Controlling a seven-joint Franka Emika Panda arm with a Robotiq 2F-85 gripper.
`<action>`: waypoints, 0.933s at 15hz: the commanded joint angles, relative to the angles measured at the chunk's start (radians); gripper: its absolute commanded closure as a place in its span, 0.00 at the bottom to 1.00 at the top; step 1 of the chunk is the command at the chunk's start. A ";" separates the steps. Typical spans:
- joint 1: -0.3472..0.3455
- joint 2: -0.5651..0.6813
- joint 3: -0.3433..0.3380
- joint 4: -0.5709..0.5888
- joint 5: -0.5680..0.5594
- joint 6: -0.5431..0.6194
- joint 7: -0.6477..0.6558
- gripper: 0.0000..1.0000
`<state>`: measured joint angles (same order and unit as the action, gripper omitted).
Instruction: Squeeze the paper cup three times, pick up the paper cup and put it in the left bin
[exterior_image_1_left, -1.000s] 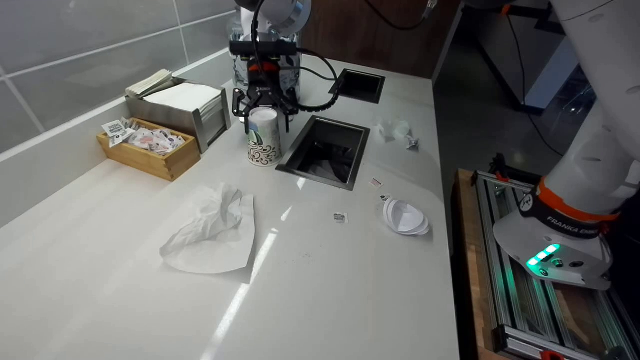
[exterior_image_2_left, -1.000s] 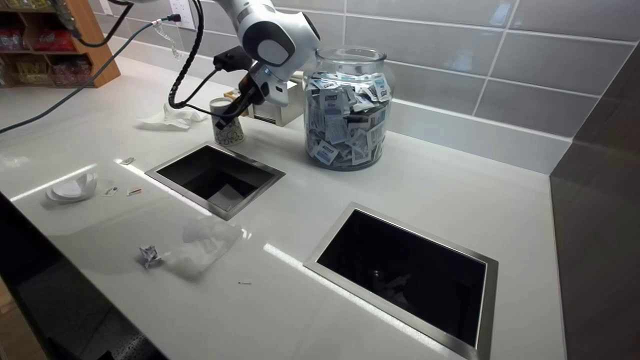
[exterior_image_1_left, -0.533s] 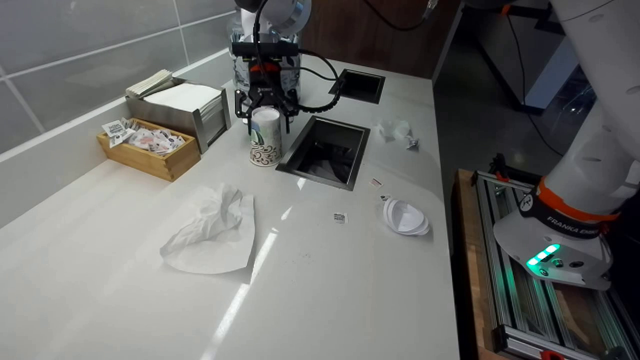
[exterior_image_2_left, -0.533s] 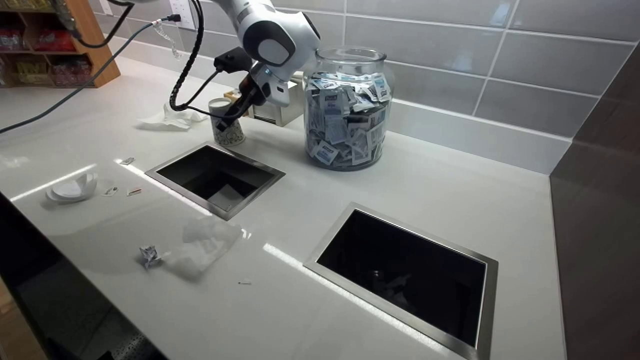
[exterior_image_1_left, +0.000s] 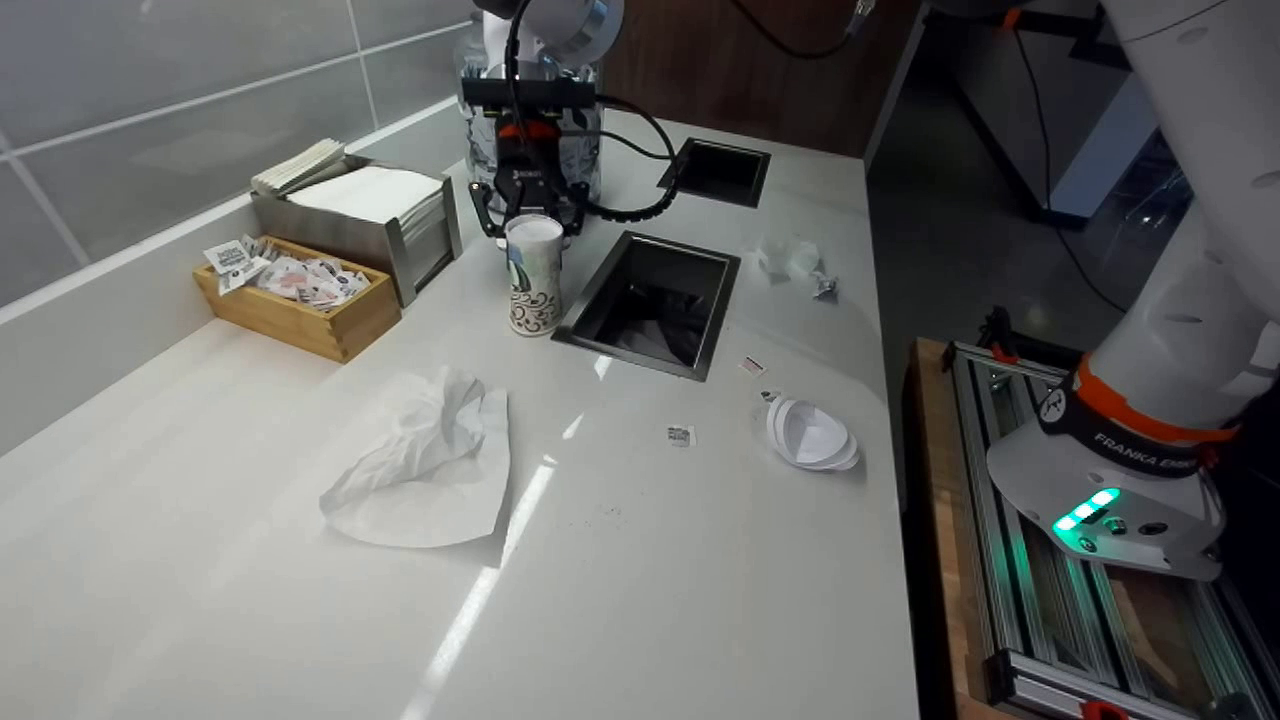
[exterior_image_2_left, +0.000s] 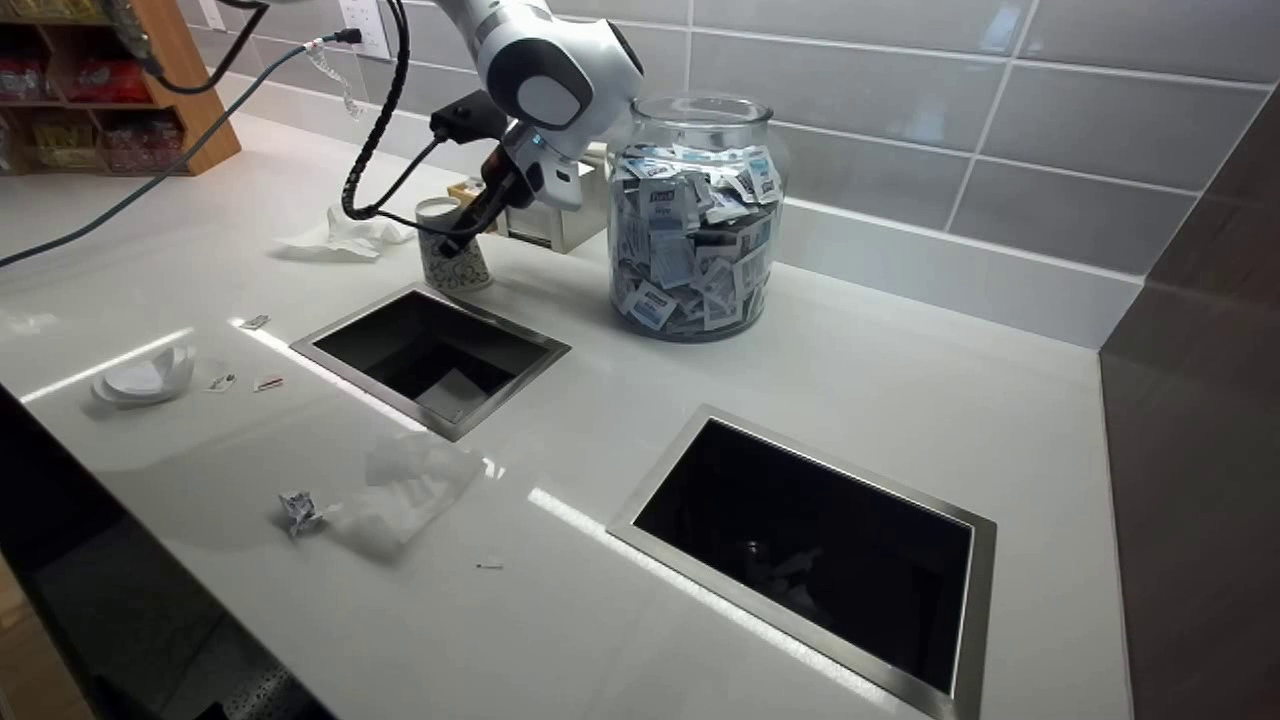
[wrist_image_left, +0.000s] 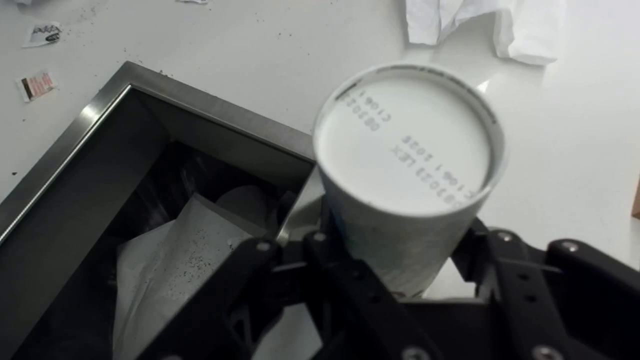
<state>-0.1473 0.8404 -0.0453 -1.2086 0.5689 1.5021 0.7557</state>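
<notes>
The paper cup (exterior_image_1_left: 535, 300) stands bottom-up on the counter, whitish with a greyish swirl pattern. From above in the wrist view, the printed base of the cup (wrist_image_left: 410, 150) faces the camera. My gripper (exterior_image_1_left: 537, 256) is around it with a finger against each side, and its wall looks pressed narrower. In an exterior view a dark finger (exterior_image_2_left: 475, 222) crosses the front of the cup. Directly beside the cup lies the left bin (exterior_image_2_left: 375, 402), a metal-framed opening with discarded paper inside. The cup's lower rim is partly hidden in the wrist view.
A large jar of packets (exterior_image_2_left: 695, 240) stands behind the arm. A second bin opening (exterior_image_2_left: 985, 600) lies further along. Near the cup are a napkin holder (exterior_image_1_left: 428, 250), a wooden packet box (exterior_image_1_left: 330, 328), a crumpled tissue (exterior_image_1_left: 430, 470) and white paper pieces (exterior_image_1_left: 815, 440).
The fingers have come together from both sides onto the cup. The cup now looks narrower and has shifted slightly. The arm has hardly moved.
</notes>
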 joint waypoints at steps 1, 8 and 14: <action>-0.006 0.006 0.001 -0.024 0.007 0.022 -0.016 0.77; -0.004 0.000 0.001 -0.033 0.018 0.038 -0.015 0.92; -0.003 0.000 0.000 -0.036 0.025 0.048 -0.013 0.94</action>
<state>-0.1468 0.8402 -0.0448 -1.2101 0.5790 1.5058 0.7557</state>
